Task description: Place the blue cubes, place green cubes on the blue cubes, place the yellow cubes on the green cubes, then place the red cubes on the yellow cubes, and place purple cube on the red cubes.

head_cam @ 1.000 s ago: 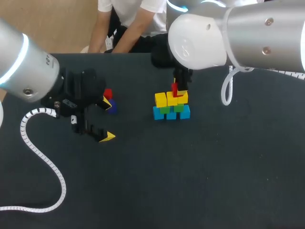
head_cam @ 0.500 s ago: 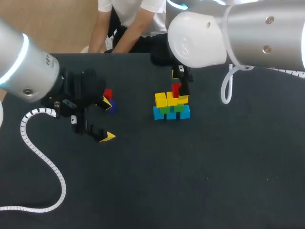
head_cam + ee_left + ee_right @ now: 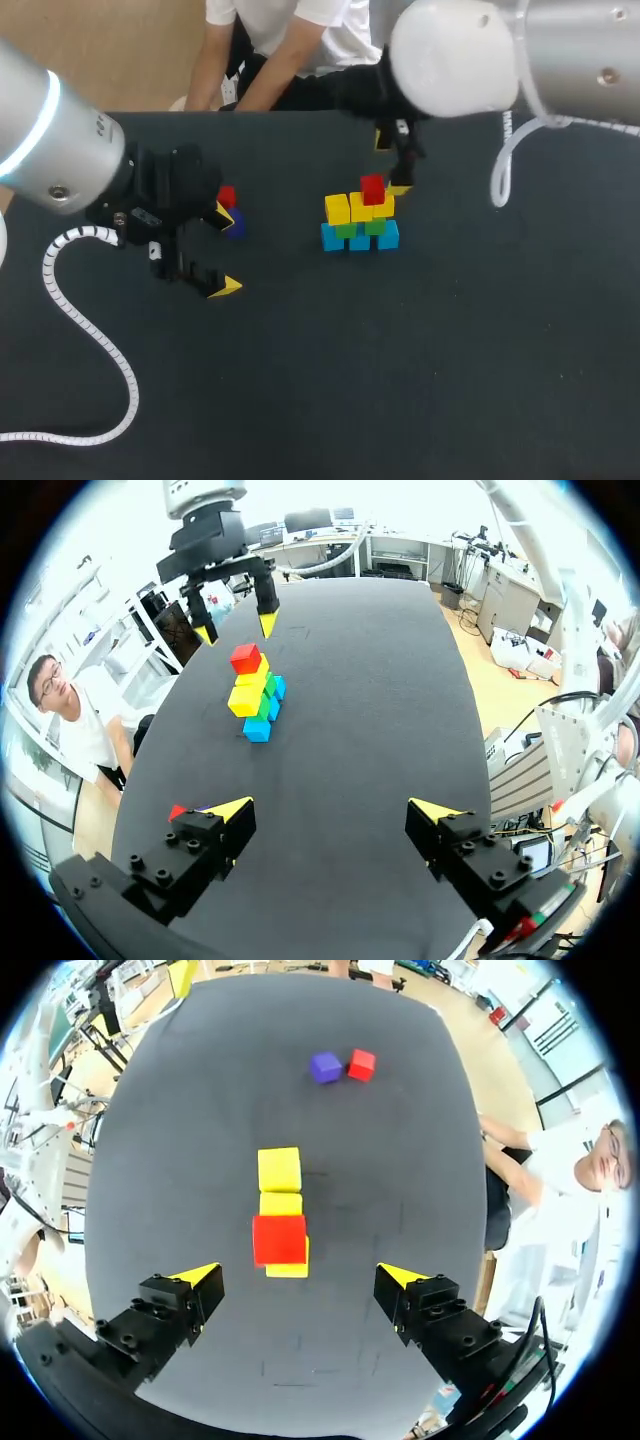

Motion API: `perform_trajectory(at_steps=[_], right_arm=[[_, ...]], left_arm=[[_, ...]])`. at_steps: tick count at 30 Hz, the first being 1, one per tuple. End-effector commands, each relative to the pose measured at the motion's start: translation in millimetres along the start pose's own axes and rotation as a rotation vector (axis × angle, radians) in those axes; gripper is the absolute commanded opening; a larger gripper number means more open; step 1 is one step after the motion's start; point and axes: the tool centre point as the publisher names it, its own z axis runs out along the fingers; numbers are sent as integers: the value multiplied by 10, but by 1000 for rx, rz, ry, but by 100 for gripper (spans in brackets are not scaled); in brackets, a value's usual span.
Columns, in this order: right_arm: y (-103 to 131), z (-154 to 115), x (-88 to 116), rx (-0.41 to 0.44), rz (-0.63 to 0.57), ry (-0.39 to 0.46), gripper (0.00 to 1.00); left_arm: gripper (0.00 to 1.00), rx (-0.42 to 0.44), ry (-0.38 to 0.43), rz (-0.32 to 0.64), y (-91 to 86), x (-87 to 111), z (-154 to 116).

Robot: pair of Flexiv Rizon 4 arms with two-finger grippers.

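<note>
Stack: blue cubes (image 3: 333, 238) lowest, green cubes (image 3: 375, 226) on them, yellow cubes (image 3: 338, 209) above, top red cube (image 3: 373, 187) on the yellow ones, in the middle of the table (image 3: 450, 330).
Loose: second red cube (image 3: 227, 196) and purple cube (image 3: 235, 224), just beside each other.
Right gripper (image 3: 237, 630): fingers wide apart, empty, above the stack.
Left gripper (image 3: 333, 809): fingers wide apart, empty, near the purple cube.

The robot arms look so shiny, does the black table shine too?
Head view: light glares off the pale right arm and the grey left arm; the table looks dull. Right wrist view: the table is dull there too.
</note>
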Motion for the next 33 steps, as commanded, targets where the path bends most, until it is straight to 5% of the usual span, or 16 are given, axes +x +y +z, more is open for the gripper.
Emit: perform_trajectory(at_steps=[1, 22, 33], right_arm=[[108, -128, 187, 19, 13, -81, 100], [288, -385, 489, 46, 80, -222, 100], [409, -487, 543, 7, 61, -464, 100]], left_arm=[[100, 3, -7, 4, 5, 22, -8], [100, 3, -7, 4, 5, 22, -8], [100, 3, -7, 4, 5, 22, -8]])
